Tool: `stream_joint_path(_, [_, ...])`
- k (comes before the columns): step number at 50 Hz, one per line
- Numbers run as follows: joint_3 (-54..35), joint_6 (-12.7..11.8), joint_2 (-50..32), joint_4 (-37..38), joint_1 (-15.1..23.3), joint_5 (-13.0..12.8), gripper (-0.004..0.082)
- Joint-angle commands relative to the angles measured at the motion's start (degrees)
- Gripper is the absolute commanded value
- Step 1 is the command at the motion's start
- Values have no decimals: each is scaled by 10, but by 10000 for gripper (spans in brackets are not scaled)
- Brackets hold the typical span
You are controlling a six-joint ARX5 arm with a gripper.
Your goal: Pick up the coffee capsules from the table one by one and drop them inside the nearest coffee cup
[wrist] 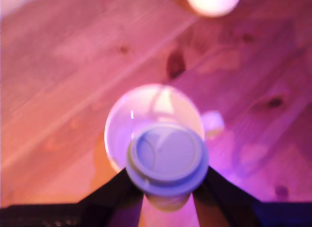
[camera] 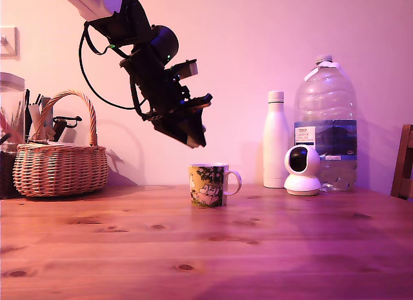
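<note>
**Capsule poised over the cup**

The black gripper [wrist: 167, 185] clamps a round, pale, foil-topped coffee capsule [wrist: 167, 156] between its fingers, hanging above the white-rimmed, cartoon-printed ceramic coffee cup [camera: 208, 184] on the reddish-brown plank table [camera: 193, 248], apparently lined up to drop it inside.

Air above coffee cup [camera: 208, 185] open (bottle [camera: 276, 140] well aside).

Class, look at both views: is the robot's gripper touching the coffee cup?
Apart. In the exterior view the gripper hangs above the coffee cup, with bare wall showing between its tips and the rim.
</note>
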Motion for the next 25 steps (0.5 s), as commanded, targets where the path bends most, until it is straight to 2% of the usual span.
stream_joint_path(1, [-2, -13, -14, 8, -1, 5, 203])
stream_joint_path(25, [35, -15, -13, -10, -7, 11, 203])
